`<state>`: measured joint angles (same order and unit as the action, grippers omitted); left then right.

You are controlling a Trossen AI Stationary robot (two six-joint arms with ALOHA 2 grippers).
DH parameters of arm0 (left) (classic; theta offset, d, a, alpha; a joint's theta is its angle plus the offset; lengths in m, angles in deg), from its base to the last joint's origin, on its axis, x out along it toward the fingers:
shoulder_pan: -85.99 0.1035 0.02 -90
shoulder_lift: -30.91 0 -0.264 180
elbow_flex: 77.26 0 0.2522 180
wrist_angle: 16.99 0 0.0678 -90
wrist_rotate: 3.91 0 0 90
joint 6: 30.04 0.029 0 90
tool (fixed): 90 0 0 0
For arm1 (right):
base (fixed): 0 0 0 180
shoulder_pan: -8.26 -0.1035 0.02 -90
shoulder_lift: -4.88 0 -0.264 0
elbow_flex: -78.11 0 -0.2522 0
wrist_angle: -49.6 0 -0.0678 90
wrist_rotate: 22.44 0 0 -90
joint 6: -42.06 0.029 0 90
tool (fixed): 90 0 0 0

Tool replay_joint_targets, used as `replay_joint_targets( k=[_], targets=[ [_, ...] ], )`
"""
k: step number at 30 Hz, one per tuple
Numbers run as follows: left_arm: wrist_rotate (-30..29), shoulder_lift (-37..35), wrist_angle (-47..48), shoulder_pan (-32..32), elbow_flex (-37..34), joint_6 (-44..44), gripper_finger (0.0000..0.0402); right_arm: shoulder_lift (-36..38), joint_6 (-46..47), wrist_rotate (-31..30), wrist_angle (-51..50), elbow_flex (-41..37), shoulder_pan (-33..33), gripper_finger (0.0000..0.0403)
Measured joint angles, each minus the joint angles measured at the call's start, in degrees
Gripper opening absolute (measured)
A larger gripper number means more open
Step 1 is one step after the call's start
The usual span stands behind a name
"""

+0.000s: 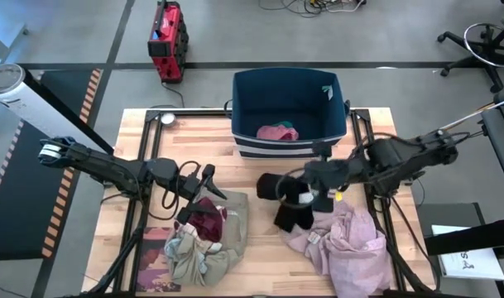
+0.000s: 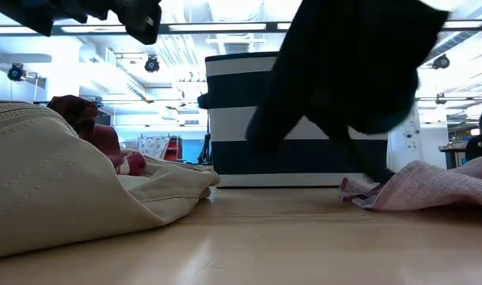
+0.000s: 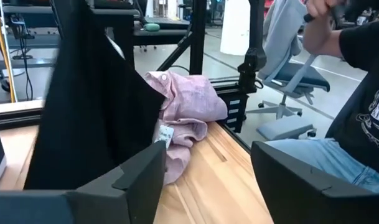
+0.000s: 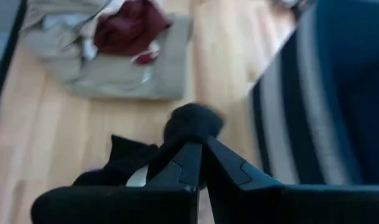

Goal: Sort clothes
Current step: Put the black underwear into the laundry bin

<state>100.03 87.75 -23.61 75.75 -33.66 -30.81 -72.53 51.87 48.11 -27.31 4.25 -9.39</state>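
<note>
Gripping the black garment (image 1: 291,201) with pinched fingers, our right gripper (image 1: 311,192) lifts it above the lilac garment (image 1: 344,242). Our left gripper (image 1: 204,184) hovers open over the maroon piece (image 1: 207,220). Beyond, a pink piece (image 1: 278,131) lies in the bin (image 1: 286,147).

- A robotics lab or workshop: a wooden table (image 1: 376,277) framed in black metal stands on a grey concrete floor (image 1: 69,33).
- Cables (image 1: 318,7), a red equipment case (image 1: 166,33) and rolling office chairs (image 1: 483,37) lie beyond its far side.
- Overhead spotlights (image 2: 152,63) hang from the ceiling.
</note>
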Motion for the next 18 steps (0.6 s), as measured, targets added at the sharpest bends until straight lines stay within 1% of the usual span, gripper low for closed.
replay_joint_targets(
  k=[10, 12, 15, 18],
  targets=[
    [-0.1, -0.2, 0.9, 0.0, 0.0, 0.3, 0.0251, 4.0, -8.6, -0.8, 12.2, 0.0, 5.0, 0.0000],
    [-0.1, -0.2, 1.0, 0.0, 0.0, 0.3, 0.0251, 3.9, -9.8, -2.9, 14.4, 0.0, 5.0, 0.0002],
    [0.0, -0.2, 1.4, 0.0, 0.0, 0.2, 0.0247, 3.4, -11.1, -5.5, 15.4, 0.0, 4.9, 0.0019],
    [0.0, -0.2, 1.6, -0.1, 0.0, -0.2, 0.0241, 2.4, -13.0, -5.7, 15.4, 0.0, 4.9, 0.0045]
  ],
)
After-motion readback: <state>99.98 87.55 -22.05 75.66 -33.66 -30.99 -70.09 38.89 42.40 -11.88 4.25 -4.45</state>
